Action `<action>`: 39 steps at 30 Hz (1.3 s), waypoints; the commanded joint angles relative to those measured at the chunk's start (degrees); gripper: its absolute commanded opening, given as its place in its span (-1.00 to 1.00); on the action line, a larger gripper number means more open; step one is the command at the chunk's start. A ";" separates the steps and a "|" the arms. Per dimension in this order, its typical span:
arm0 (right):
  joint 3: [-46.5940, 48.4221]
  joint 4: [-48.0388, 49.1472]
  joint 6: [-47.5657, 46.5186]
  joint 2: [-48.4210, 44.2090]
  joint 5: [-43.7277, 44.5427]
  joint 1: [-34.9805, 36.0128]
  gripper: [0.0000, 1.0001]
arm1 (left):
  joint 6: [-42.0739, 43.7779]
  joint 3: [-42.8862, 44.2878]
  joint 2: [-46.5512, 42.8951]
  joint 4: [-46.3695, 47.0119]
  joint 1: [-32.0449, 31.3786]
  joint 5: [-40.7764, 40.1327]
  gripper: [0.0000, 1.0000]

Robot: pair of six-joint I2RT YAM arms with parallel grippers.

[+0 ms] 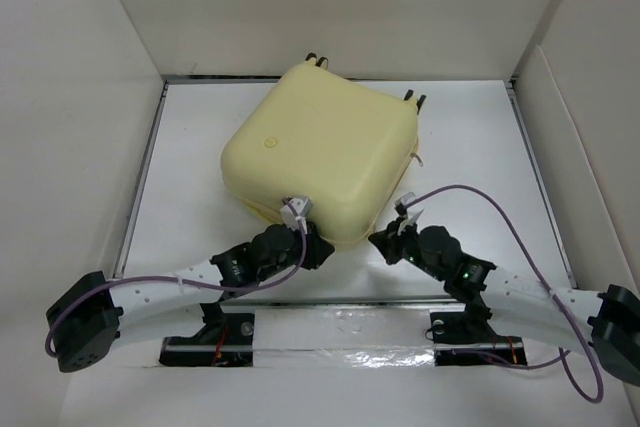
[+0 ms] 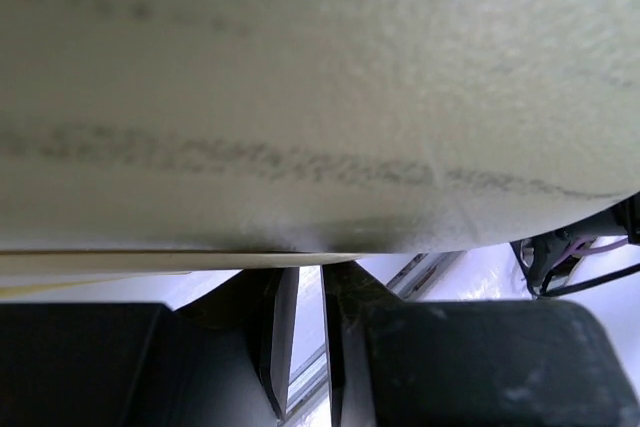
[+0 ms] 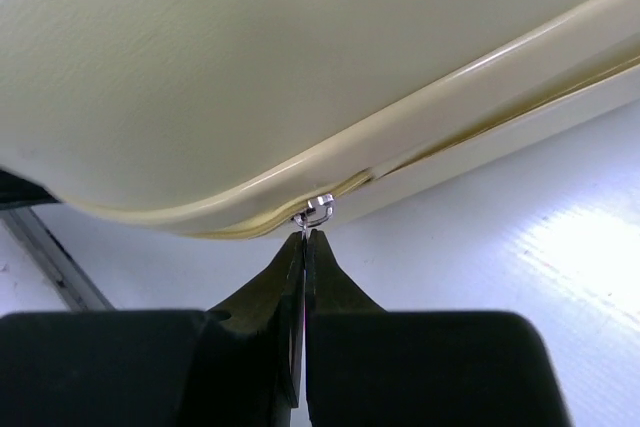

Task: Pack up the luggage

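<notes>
Top view: the case lies shut on the white table, with plain white walls boxing it in left, back and right. With the shell closed, packing looks done, and I'd judge zipping is what's left. The left gripper sits at the case's near edge, the right gripper at its near right corner.

Left wrist: fingers a slit apart, nothing between them, tips tucked under the case.

Right wrist: jaws pressed together, pinching the zip pull on the case's seam. How much is zipped, I can't tell.
</notes>
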 commanded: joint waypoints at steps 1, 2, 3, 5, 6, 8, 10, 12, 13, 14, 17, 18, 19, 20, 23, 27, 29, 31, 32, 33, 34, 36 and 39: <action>3.41 -3.89 3.51 -0.39 -1.84 5.00 -1.00 | 1.61 6.10 4.33 10.55 2.77 -5.69 -0.75; 3.77 -4.69 4.12 -0.04 -1.93 6.41 -1.00 | 1.96 6.63 5.56 11.52 3.55 -5.60 -0.75; 4.20 -5.48 5.26 1.09 -1.84 9.55 -1.00 | 2.23 7.42 8.27 12.40 3.56 -5.43 -0.75; 5.87 -7.93 6.41 2.77 -0.80 13.00 -1.00 | 2.75 10.32 11.18 13.98 4.35 -4.03 -0.76; 6.66 -8.64 7.63 4.69 -0.35 14.67 -1.00 | 2.93 11.37 13.72 14.34 4.35 -3.85 -0.76; 9.39 -10.40 8.96 6.81 2.10 20.20 -1.00 | 3.37 14.19 15.93 16.00 4.35 -3.41 -0.77; 11.32 -10.49 10.72 9.18 4.30 23.46 -1.00 | 3.20 16.38 18.92 17.76 4.35 -2.01 -0.77; 13.78 -8.74 12.38 10.50 6.85 25.23 -1.00 | 2.85 18.41 21.99 19.18 4.35 -0.51 -0.77; 14.22 -7.61 12.91 11.81 8.08 25.23 -1.00 | 2.85 20.42 22.88 19.09 4.35 0.54 -0.76; 14.66 -3.94 13.44 12.35 11.92 25.23 -1.00 | 2.85 20.96 23.58 19.00 4.35 0.81 -0.74; 13.79 8.33 14.77 15.59 20.79 25.23 -1.00 | 1.71 20.09 23.07 18.57 4.35 -0.41 -0.39; 13.09 11.36 14.15 16.74 21.35 23.92 -1.00 | 1.09 19.04 20.54 17.87 4.35 -0.85 -0.26; 13.52 12.00 14.15 17.45 20.66 22.95 -1.00 | 0.04 16.51 18.77 17.08 4.87 -2.16 -0.02; 13.96 11.57 14.06 18.06 19.79 22.42 -1.00 | -0.23 15.18 16.32 14.02 4.88 -3.39 0.07; 13.53 9.99 13.54 17.11 19.52 21.19 -1.00 | -2.67 8.94 4.02 5.42 6.89 -10.59 0.10; 10.63 8.58 14.59 11.67 17.68 18.03 -1.00 | -7.87 3.66 -10.74 -5.59 14.44 -13.34 0.05; 9.49 6.75 14.33 9.73 16.79 16.89 -1.00 | -8.23 1.72 -12.35 -8.84 20.40 -10.98 0.00; 9.13 4.55 13.27 7.45 16.70 16.27 -1.00 | -8.58 -0.47 -12.97 -8.16 24.11 -5.47 -0.01; 9.13 3.84 13.18 6.74 16.09 15.74 -1.00 | -8.41 -0.91 -12.54 -5.89 27.35 -3.25 -0.01; 9.04 3.31 12.66 6.21 15.65 15.74 -1.00 | -7.62 -1.27 -10.62 -4.30 28.42 -1.32 -0.01; 9.04 2.96 12.57 5.68 15.30 15.74 -1.00 | -7.27 -1.01 -9.21 -2.98 28.43 0.18 0.00; 8.87 2.17 11.96 4.80 14.68 15.74 -1.00 | -6.65 0.22 -4.31 -1.66 28.43 1.25 0.00; 8.95 0.50 11.78 4.27 13.11 15.74 -1.00 | -7.43 -0.12 -0.60 2.55 26.95 1.69 -0.01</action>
